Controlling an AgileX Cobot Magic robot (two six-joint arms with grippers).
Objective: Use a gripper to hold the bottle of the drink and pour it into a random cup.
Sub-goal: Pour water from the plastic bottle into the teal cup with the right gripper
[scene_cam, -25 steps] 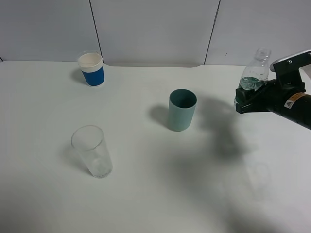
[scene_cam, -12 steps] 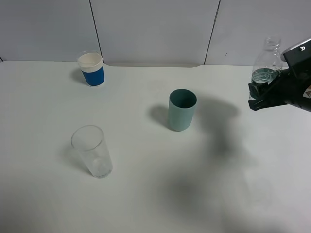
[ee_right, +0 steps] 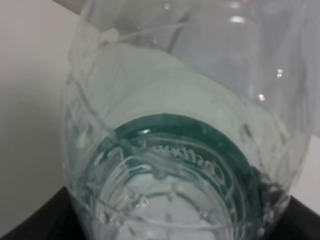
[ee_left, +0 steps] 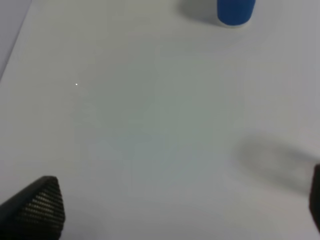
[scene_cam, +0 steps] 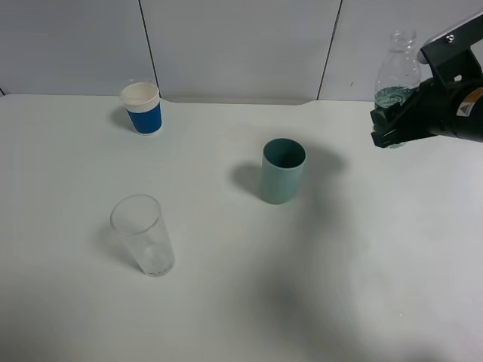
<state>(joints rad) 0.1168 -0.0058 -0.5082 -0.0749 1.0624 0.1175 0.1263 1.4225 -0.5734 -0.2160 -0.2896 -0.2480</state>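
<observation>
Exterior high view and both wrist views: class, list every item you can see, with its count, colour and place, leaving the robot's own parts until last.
table: one, white, under everything
wall: one, pale grey panels, behind the table
paper cup: one, white with a blue band, far left of the table
glass tumbler: one, clear, near left
cup: one, teal-green, upright mid-table
bottle of the drink: one, clear with a dark green label, held upright above the far right
right gripper: one, black, closed on the bottle
left gripper: one, black, open over bare table, seen only in its wrist view
</observation>
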